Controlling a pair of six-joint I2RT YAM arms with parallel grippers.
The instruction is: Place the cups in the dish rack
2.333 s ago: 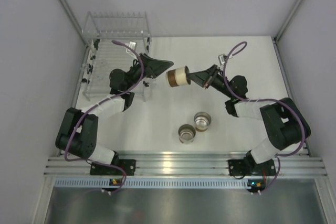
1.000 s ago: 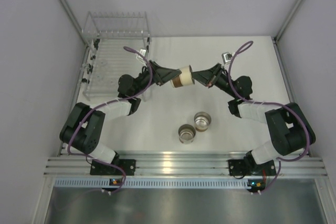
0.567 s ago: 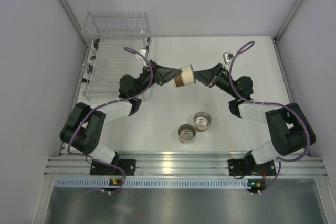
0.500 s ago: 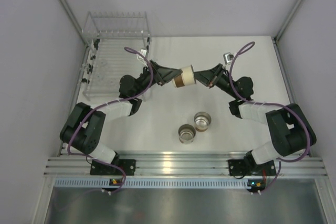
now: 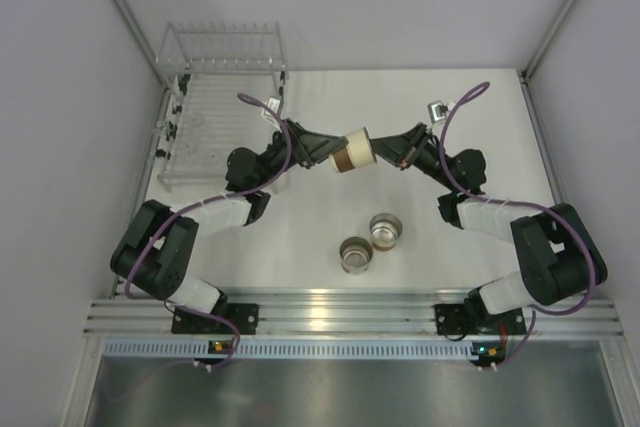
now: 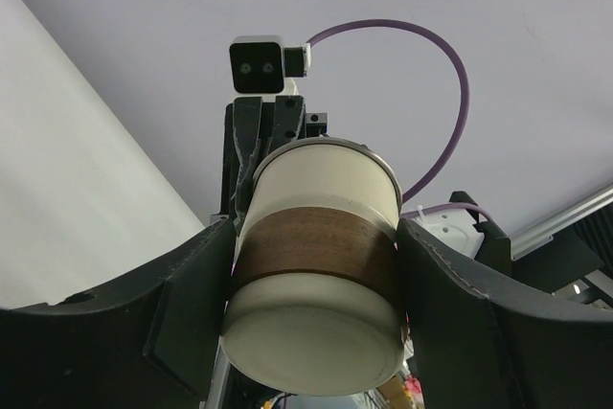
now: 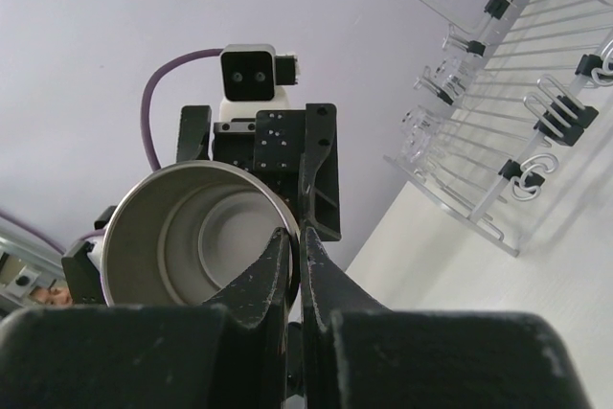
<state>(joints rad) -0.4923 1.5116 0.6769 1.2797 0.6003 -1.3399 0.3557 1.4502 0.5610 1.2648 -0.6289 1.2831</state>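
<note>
near: near cup [image 5: 356, 254] and second cup [image 5: 386, 230], both silver, upright on surface [image 5: 300, 217], mouths up, just beside each other, no arm at them.
mid: held cup [image 5: 350, 150] in the air btw the two arms, on its side. r pincer [image 7: 297, 248] clamped on its rim, one finger in, one out.
chg vs ~2 s ago: r alone had the cup, l arm was back near the rack w/ fingers spread. now l pincer [image 6: 316, 256] has come across and closed round the brown band, pads touching both sides.
=> handover r→l underway, r not yet let go.
far: dish rack [image 5: 205, 122] at far-left of surface, well apart from held cup. no cream cup seen in it.
</note>
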